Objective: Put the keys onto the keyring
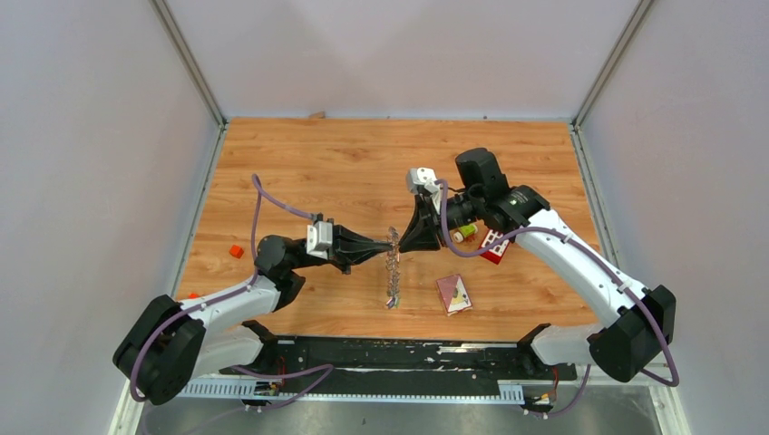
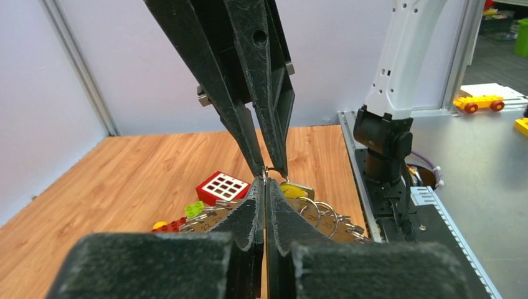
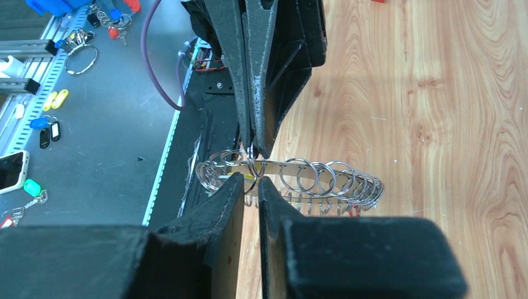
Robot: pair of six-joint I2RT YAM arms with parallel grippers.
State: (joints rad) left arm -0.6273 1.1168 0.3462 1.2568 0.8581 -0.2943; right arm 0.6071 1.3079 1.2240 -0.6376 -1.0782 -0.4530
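Note:
The keyring [image 1: 392, 272] is a brown numbered strip strung with many silver wire rings [image 3: 324, 177], and it hangs above the wooden table between the two arms. My left gripper [image 2: 264, 182] is shut on a small ring at the top of the keyring [image 2: 324, 215]. A key with a yellow head [image 2: 292, 189] hangs just behind that gripper's tips. From the opposite side, my right gripper [image 3: 250, 180] stands tip to tip with the left gripper [image 1: 388, 245]. Its jaws are a narrow gap apart, with the same small ring and a bit of yellow in the gap.
A red block with white buttons [image 2: 222, 186] and a yellow-red-green toy [image 2: 180, 218] lie on the table behind the keyring. A pink card [image 1: 454, 294] lies near the front edge and a small orange piece [image 1: 236, 251] at the left. Loose tagged keys [image 3: 50, 131] lie on the grey bench off the table.

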